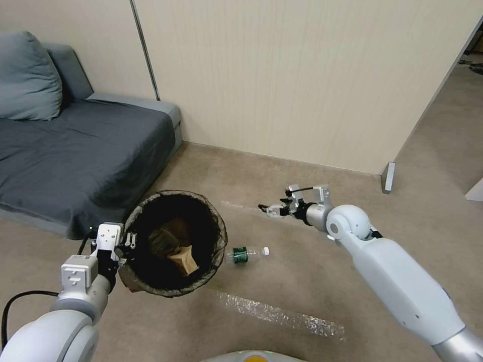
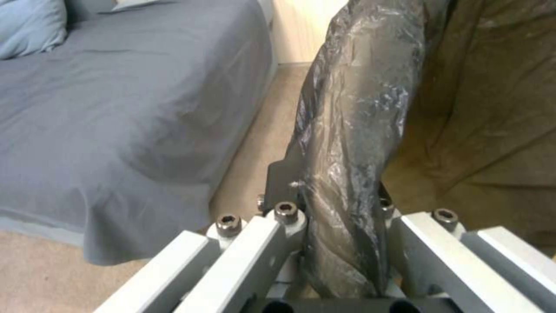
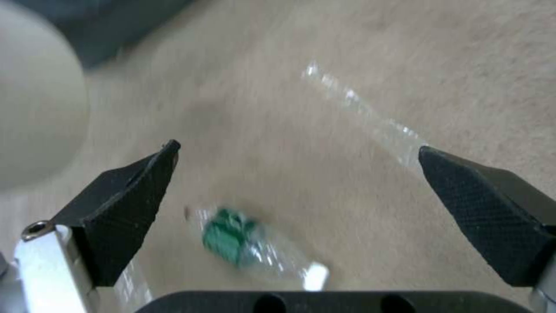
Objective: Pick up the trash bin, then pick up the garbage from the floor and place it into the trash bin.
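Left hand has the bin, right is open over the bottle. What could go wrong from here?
1. The left hand pinches only the bag-lined rim of the trash bin; the liner may slip, or the bin tilt and spill the brown paper bag.
2. The bottle lies on its side on the floor; it could roll as the open right hand closes.
3. The bottle lies close beside the bin, so the descending right hand might bump it.

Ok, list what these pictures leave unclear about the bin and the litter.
- Trash bin, head view: its white wall is hidden by the liner and left gripper.
- Contents: brown paper bag shows; anything below is lost in the dark liner.
- Bottle, right wrist view: label blurred.
- Right gripper: open above it.
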You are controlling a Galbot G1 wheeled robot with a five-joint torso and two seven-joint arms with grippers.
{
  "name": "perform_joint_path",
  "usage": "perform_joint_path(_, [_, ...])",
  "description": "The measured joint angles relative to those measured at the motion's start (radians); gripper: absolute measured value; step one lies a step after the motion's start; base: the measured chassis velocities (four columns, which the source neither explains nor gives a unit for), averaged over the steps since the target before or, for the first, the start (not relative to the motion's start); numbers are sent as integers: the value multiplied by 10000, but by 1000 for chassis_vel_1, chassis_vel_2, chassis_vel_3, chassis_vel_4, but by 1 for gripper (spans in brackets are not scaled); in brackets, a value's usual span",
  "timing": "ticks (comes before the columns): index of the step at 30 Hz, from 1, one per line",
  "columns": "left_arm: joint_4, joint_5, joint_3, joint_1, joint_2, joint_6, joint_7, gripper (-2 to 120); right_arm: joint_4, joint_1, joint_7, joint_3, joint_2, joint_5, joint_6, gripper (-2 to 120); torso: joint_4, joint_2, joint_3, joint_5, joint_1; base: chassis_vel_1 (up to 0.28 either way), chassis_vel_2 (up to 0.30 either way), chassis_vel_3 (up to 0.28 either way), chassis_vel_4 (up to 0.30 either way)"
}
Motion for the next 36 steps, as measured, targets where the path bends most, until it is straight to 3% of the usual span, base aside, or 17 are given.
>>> perform_joint_path(7, [-29,-27,-22,20,45,9,0,3,-1259,687,-1291,-691,396,-1094,391,100,5,0,0,2,-1,0,0,0,0])
perform_joint_path(9, [-32,-39,-24,-2,79,19,-3,3,-1899,975,-2193,-966,570,-1911,862,100,5,0,1,-1,-1,0,0,0,0])
perform_joint_path(14, [-32,-42,-30,-36,82,28,-7,3,-2948,1420,-3342,-1530,760,-3378,1940,100,1,1,0,0,0,0,0,0,0])
perform_joint_path(22, [-30,-19,10,-74,86,46,34,3,-3983,2027,-4953,-2564,939,-4518,3293,100,2,0,0,0,-1,0,0,0,0])
perform_joint_path(36, [-110,82,16,-8,34,78,138,3,-5251,2772,-5692,-3871,1775,-5218,4182,100,3,0,0,-1,0,0,0,0,0])
